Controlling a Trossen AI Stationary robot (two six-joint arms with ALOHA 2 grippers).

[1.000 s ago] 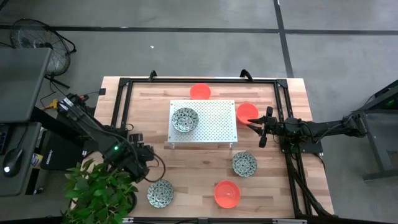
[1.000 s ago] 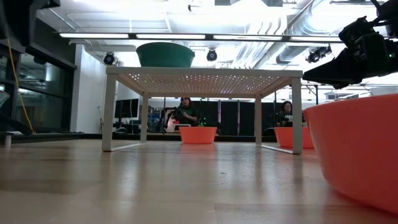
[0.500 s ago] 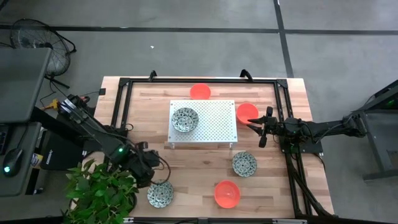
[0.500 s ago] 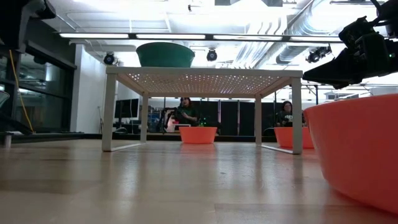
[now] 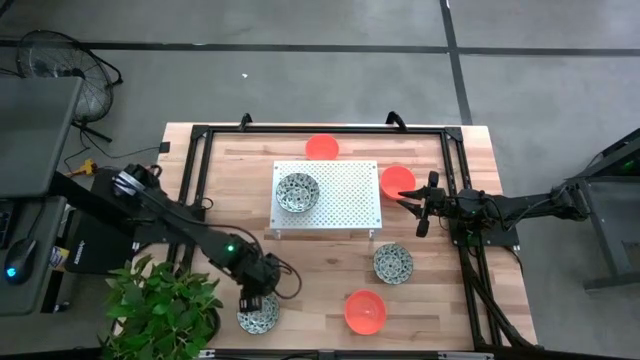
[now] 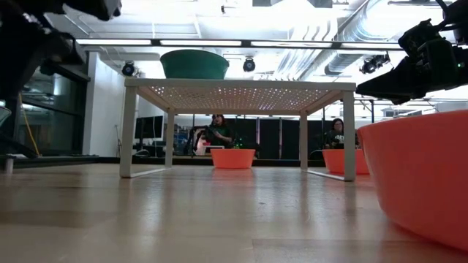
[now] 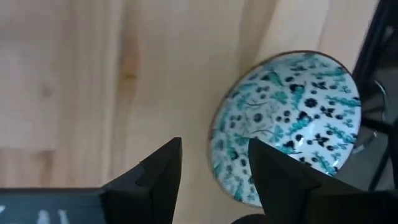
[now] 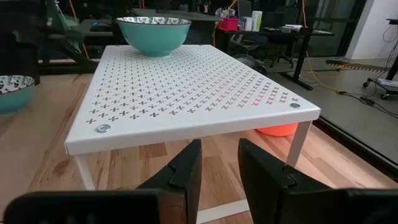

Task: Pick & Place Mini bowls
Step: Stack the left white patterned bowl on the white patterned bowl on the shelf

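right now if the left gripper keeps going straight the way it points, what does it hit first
Probably the speckled bowl at the table's near edge. The left gripper is open, pointing down, with the bowl's rim between its fingers, so the rim comes first, then the wooden table. Depth is unclear.

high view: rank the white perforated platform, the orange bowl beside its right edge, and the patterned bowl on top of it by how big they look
1. White perforated platform, clearly the largest.
2 and 3. Patterned bowl on the platform and orange bowl beside its right edge: these look about alike. The patterned one sits raised, nearer the camera, so no ranking between them.
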